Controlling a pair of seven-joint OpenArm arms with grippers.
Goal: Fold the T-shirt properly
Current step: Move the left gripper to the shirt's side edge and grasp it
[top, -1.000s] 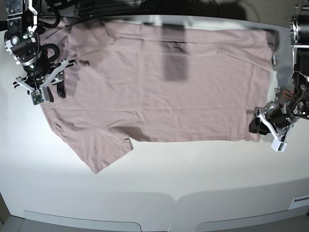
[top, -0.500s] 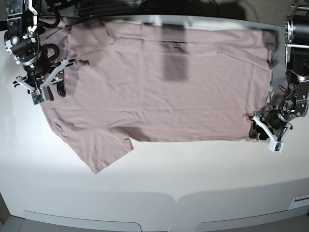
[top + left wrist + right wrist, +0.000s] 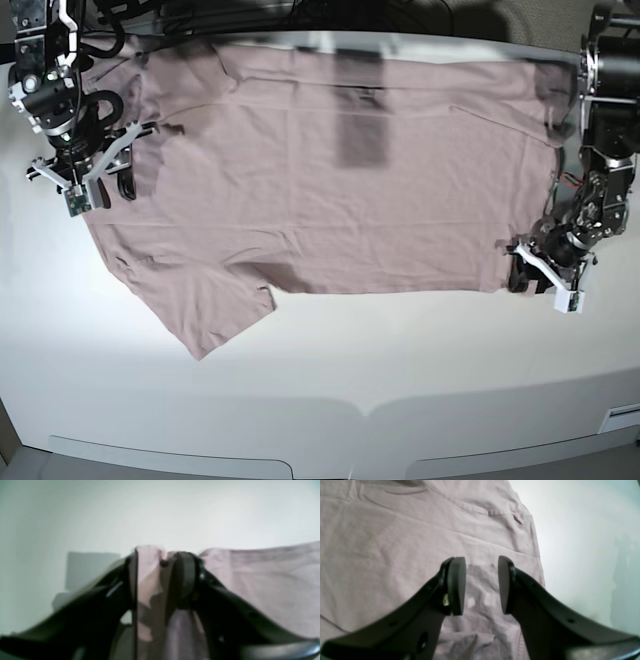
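Left wrist: left gripper (image 3: 160, 580) closing around a bunched T-shirt (image 3: 262, 580) corner. Right wrist: right gripper (image 3: 481, 585) open, hovering above thin, wrinkly mauve cloth. Base: shirt spread flat along the white desk's (image 3: 400, 380) far edge.

Hidden, cropped and blurred regions at this moment.
The dusty-pink, thin-fabric T-shirt (image 3: 330, 200) has its far hem in deep shadow at the white table's (image 3: 400, 370) back edge; its label is too dark to read. The left-wrist view is blurred throughout; the black left gripper (image 3: 160, 580) covers the cloth corner between its fingers. Both arms are cut off by the base view's edges.
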